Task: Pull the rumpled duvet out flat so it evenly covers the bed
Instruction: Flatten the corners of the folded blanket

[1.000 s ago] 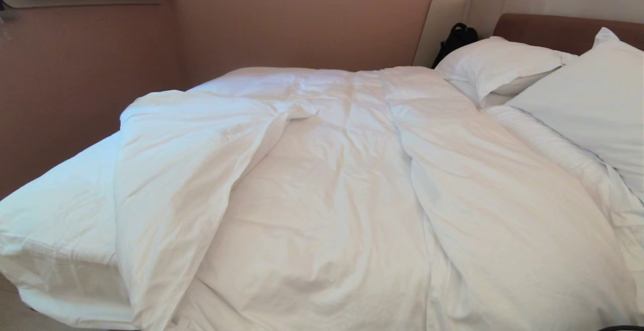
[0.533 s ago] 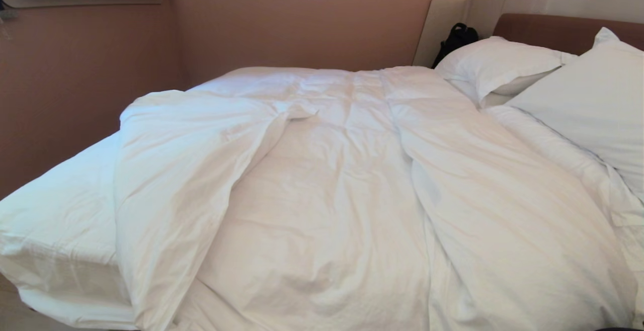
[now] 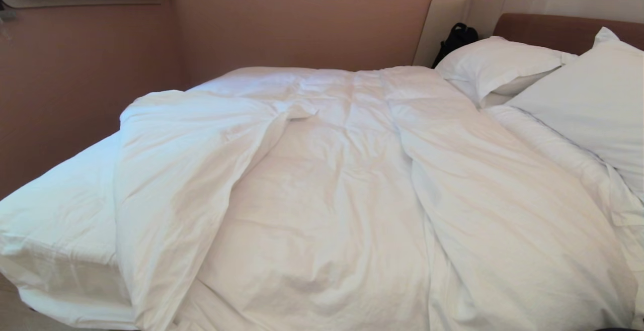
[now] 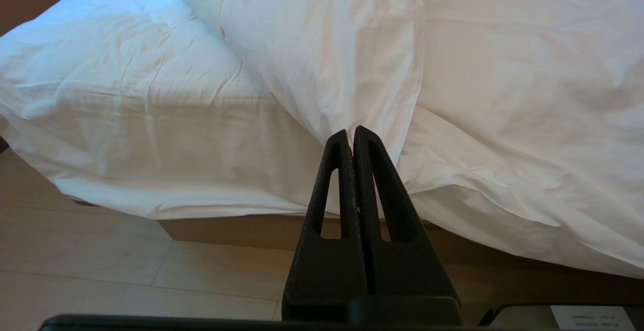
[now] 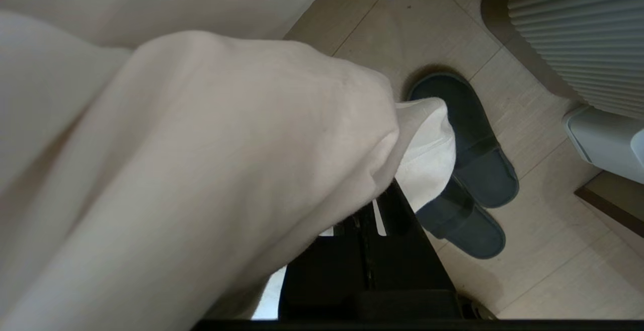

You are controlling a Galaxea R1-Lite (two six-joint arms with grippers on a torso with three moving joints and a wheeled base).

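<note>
Sprawling across the bed (image 3: 55, 210), the rumpled duvet (image 3: 342, 195) lies bunched in long folds, its left edge turned back off the bare sheet at the bed's left corner and its near edge spilling over the front. The right gripper (image 5: 372, 220) is below that near edge, fingers pressed together on a duvet fold above two dark slippers (image 5: 478, 170). The left gripper (image 4: 354, 135), fingers pressed together and empty, hangs just before the bed's front edge.

Matte black left gripper (image 4: 354, 135) with two tapered, wedge-shaped jaws, each cut by a long slot, on a wide black base; right gripper (image 5: 375, 215) equally black, mostly hidden, white strip showing.
</note>
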